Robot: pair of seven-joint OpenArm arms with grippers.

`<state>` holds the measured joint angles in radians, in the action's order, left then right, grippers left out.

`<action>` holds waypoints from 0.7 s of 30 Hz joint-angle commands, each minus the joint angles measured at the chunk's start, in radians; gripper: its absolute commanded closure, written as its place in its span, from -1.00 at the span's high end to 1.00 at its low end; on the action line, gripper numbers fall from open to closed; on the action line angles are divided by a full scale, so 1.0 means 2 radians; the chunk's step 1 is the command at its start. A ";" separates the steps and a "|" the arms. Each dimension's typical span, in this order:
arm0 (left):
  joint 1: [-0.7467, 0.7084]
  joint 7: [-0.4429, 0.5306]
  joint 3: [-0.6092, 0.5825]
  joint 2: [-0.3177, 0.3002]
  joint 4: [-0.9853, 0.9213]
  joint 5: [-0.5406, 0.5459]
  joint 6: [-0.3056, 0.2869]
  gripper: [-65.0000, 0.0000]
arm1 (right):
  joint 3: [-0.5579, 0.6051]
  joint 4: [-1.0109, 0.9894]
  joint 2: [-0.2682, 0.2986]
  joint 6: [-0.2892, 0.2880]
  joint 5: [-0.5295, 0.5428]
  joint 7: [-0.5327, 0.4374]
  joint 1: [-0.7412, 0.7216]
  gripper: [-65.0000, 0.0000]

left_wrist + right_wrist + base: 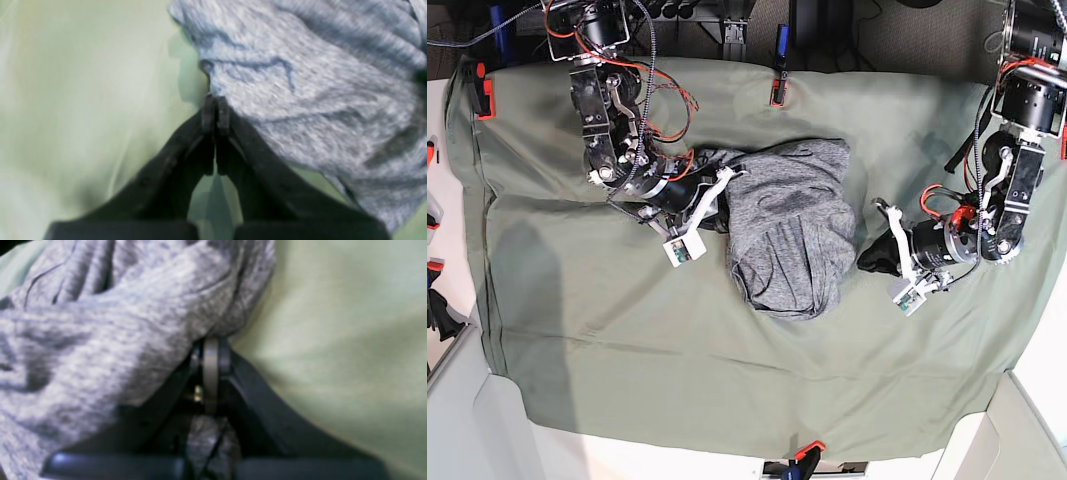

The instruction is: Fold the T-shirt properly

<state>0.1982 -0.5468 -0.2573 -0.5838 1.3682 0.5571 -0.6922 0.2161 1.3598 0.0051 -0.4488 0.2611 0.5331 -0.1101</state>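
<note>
Close under the left wrist camera, the black left claw [216, 111] has its two fingertips pressed together right at the edge of the heather-grey, speckled knit T-shirt [317, 100]; whether any cloth is pinched between the tips I cannot tell. The shirt fills the upper right of this view in soft, blurred ridges, with a dark stitched seam wandering across it. Pale sage-green cloth over the table [83, 100] fills the left side.

From the right wrist camera, the black right claw [210, 356] is clamped tight, and the grey T-shirt [100, 340] bulges over its left finger, with more fabric showing between the fingers lower down. The knit is bunched in thick folds across the left half; the green table cloth [333, 340] lies to the right.

Seen from the base camera above, the T-shirt [792, 235] sits near the middle of the table [627, 350] as a crumpled, roughly oblong heap, deeply creased. The right claw [717, 195] is at its upper left edge, the left claw [872, 258] at its right edge. Orange clamps [485, 97] pin the cloth at the far rim.
</note>
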 commanded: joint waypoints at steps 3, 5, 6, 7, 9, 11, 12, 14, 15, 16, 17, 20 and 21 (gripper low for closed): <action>-0.026 0.007 0.042 -0.014 0.044 0.014 -0.003 -1.00 | 0.003 0.029 -0.003 -0.013 -0.004 0.017 0.004 -1.00; -0.052 0.004 0.076 -0.016 0.063 0.021 -0.003 -1.00 | 0.003 0.042 -0.002 -0.007 -0.022 0.024 0.004 -1.00; -0.064 0.001 0.094 -0.016 0.071 0.025 -0.003 -1.00 | 0.002 0.049 -0.002 0.001 -0.032 0.024 0.004 -1.00; -0.076 -0.002 0.112 -0.016 0.078 0.033 -0.003 -1.00 | -0.001 0.057 -0.002 0.008 -0.041 0.024 0.004 -1.00; -0.096 -0.013 0.145 -0.016 0.092 0.058 -0.003 -1.00 | -0.011 0.073 -0.001 0.018 -0.054 0.026 0.004 -1.00; -0.113 -0.030 0.173 -0.016 0.108 0.088 -0.003 -1.00 | -0.028 0.090 0.004 0.018 -0.054 0.039 0.004 -1.00; -0.122 -0.040 0.186 -0.015 0.117 0.103 -0.003 -1.00 | -0.037 0.098 0.007 0.018 -0.051 0.050 0.004 -1.00; -0.143 -0.050 0.210 -0.015 0.135 0.126 -0.003 -1.00 | -0.061 0.114 0.014 0.018 -0.051 0.066 0.010 -1.00; -0.155 -0.052 0.222 -0.015 0.145 0.128 -0.003 -1.00 | -0.074 0.123 0.018 0.018 -0.051 0.066 0.016 -1.00; -0.168 -0.055 0.234 -0.014 0.155 0.129 -0.003 -1.00 | -0.088 0.133 0.022 0.018 -0.049 0.065 0.023 -1.00; -0.182 -0.055 0.246 -0.014 0.163 0.131 -0.003 -1.00 | -0.101 0.141 0.026 0.018 -0.043 0.065 0.031 -1.00; -0.224 -0.055 0.280 -0.014 0.186 0.146 -0.003 -1.00 | -0.137 0.162 0.045 0.017 -0.013 0.069 0.056 -1.00; -0.239 -0.055 0.290 -0.014 0.193 0.151 -0.003 -1.00 | -0.147 0.167 0.051 0.017 -0.002 0.071 0.064 -1.00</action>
<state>-0.2882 -0.6777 0.3134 -0.5930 1.7378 0.8398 -0.6930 -0.0753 1.6726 0.1024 -0.4110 0.2424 0.6941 0.0315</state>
